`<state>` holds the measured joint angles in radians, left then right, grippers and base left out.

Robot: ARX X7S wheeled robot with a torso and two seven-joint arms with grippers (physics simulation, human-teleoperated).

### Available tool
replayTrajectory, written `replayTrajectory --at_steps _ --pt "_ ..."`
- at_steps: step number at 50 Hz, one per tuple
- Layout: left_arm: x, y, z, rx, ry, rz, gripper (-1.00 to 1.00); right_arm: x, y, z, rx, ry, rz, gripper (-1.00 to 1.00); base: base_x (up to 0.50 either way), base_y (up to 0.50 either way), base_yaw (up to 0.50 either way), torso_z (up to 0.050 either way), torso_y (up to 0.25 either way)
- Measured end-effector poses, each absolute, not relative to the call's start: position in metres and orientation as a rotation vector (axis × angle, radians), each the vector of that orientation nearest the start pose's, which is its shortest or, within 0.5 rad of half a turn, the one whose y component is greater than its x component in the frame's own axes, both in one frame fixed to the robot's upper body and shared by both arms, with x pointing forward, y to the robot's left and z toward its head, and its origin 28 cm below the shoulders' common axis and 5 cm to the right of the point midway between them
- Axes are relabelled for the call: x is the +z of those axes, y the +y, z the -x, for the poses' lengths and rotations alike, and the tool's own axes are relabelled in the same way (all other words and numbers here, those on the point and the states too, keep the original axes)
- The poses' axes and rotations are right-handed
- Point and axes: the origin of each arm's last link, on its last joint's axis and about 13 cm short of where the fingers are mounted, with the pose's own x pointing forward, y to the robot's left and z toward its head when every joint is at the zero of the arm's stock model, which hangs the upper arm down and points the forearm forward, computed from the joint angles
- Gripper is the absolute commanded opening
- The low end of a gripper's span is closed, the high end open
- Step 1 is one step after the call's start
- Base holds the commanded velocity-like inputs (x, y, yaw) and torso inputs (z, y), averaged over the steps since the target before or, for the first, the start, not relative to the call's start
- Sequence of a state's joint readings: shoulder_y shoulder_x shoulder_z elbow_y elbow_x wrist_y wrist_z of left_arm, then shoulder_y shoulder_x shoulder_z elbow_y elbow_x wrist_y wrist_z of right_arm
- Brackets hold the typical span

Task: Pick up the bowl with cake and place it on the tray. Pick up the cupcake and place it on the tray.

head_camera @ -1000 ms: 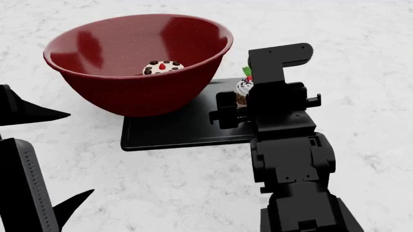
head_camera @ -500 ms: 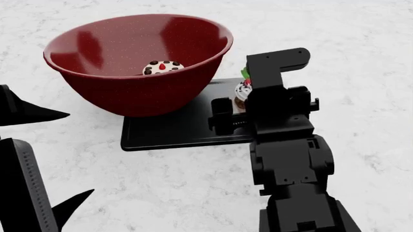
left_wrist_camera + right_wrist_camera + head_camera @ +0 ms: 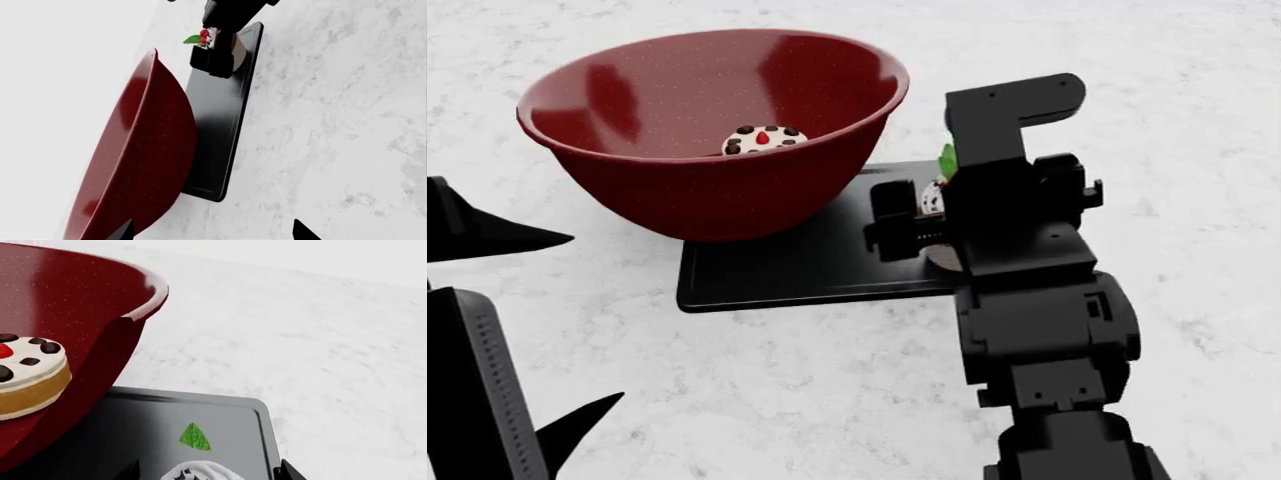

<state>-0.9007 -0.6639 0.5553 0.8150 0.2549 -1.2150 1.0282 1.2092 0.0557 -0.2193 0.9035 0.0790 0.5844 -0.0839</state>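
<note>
The dark-red bowl (image 3: 721,190) stands on the left part of the black tray (image 3: 774,270), with the small iced cake (image 3: 763,140) inside it. The cupcake (image 3: 934,198) rests on the tray's right part, close to the bowl's wall. My right gripper (image 3: 928,225) is open around it, with a gap on each side of the frosting (image 3: 197,471). In the right wrist view the leaf (image 3: 193,437) sticks up over the tray (image 3: 147,425), next to the bowl (image 3: 67,300) and the cake (image 3: 27,375). My left gripper (image 3: 595,318) hangs open and holds nothing, near the bowl (image 3: 147,150).
White marbled tabletop (image 3: 827,380) surrounds the tray on all sides. The right arm's black body (image 3: 1041,330) hides the tray's right end in the head view. In the left wrist view the tray (image 3: 217,125) runs away from me, with the cupcake (image 3: 209,37) at its far end.
The cupcake has come down onto the tray. The right gripper's fingers have parted and risen a little around it. Bowl and left arm have not moved.
</note>
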Motion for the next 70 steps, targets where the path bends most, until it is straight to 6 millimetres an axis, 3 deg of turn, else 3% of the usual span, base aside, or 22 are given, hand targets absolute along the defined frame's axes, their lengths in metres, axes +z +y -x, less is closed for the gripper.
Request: replayTrajectory --at_steps 23,42,61,70 --pt "0.279 0.259 -0.237 -0.752 0.102 -0.992 1.0 0.215 -0.108 -0.371 0.124 0.143 0.13 1.0 0.0 0.0 0.0 0.0 0.0" --pt "0.284 0.253 -0.228 -0.751 0.068 -1.02 1.0 0.251 -0.113 -0.295 0.128 -0.088 0.105 1.0 0.0 0.0 0.0 0.0 0.0" --pt "0.307 0.252 -0.194 -0.634 -0.052 -1.081 1.0 0.271 -0.121 -0.221 0.097 -0.269 0.11 1.0 0.0 0.0 0.0 0.0 0.0" --pt "0.318 0.251 -0.178 -0.551 -0.201 -1.107 1.0 0.279 -0.121 -0.192 0.071 -0.366 0.115 1.0 0.0 0.0 0.0 0.0 0.0"
